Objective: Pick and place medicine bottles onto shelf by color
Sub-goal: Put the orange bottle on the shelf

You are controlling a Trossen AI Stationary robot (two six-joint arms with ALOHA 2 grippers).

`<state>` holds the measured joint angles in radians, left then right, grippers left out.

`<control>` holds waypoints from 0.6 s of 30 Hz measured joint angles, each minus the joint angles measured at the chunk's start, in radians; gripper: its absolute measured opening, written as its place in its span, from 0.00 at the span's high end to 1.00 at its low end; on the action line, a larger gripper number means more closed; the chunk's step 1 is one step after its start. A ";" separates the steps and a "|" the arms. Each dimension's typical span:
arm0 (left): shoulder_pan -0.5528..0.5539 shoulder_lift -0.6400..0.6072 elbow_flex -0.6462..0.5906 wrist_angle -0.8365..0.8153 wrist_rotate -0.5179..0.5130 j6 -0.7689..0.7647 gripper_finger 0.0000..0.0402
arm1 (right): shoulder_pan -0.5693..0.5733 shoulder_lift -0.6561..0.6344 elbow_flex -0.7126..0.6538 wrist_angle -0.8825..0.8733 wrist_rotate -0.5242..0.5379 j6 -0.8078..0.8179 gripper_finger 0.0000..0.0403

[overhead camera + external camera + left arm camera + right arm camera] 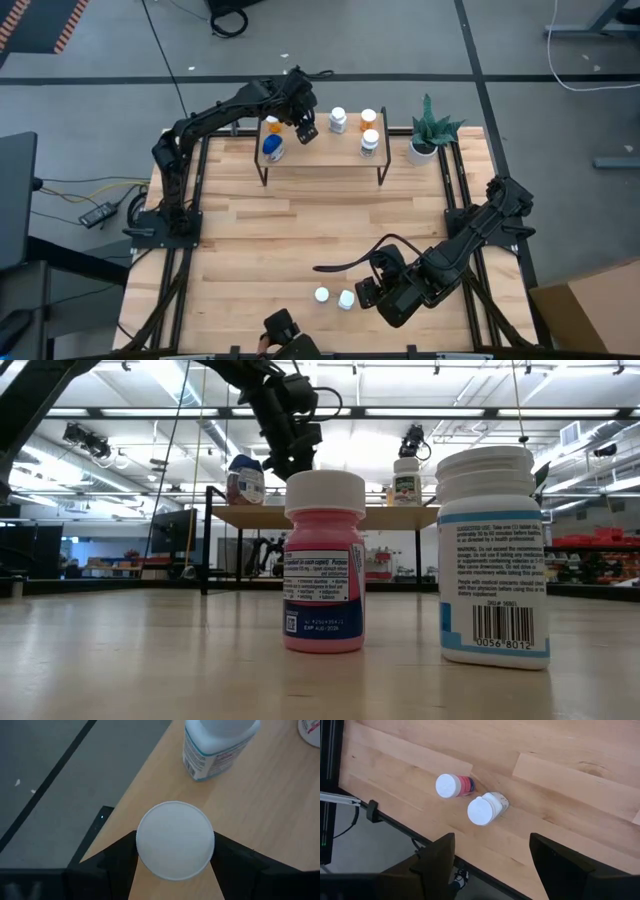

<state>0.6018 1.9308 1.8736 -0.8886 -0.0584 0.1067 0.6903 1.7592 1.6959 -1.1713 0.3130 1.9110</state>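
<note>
The light-wood shelf [325,150] stands at the table's far middle. On it stand two orange bottles [273,125] [368,118], a blue bottle [272,148] and two white bottles [338,120] [370,142]. My left gripper [305,130] is above the shelf's far edge, shut on a white-capped bottle [175,840] whose body is hidden under its cap. My right gripper [492,855] is open and empty above the table's near right. Just to its left, a pink bottle [462,785] and a white bottle [492,806] stand on their bases on the tabletop. My left gripper pinches the bottle's white cap [145,845] between its two fingers [232,857], one on each side. The fingers come from above, pointing down. The bottle is upright over the shelf board near its far edge. Whether its base rests on the board is hidden by the cap.
A potted green plant [432,135] stands right of the shelf at the table's far right corner. A black cable [345,263] sticks out from my right arm's wrist above the table. A dark camera mount [285,335] sits at the near edge. The tabletop's middle [320,220] is bare wood.
</note>
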 joint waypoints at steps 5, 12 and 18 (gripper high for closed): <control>0.003 0.000 0.000 0.000 0.009 -0.003 0.38 | 0.000 0.000 0.000 0.000 0.000 0.000 0.34; 0.008 0.000 0.000 -0.003 0.010 -0.009 0.33 | 0.000 0.000 0.000 0.000 0.000 -0.001 0.34; 0.021 -0.023 0.000 -0.005 -0.003 0.003 0.31 | 0.000 0.000 0.000 0.000 0.000 -0.007 0.34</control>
<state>0.6226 1.9081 1.8736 -0.8936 -0.0618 0.1097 0.6903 1.7592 1.6958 -1.1713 0.3130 1.9044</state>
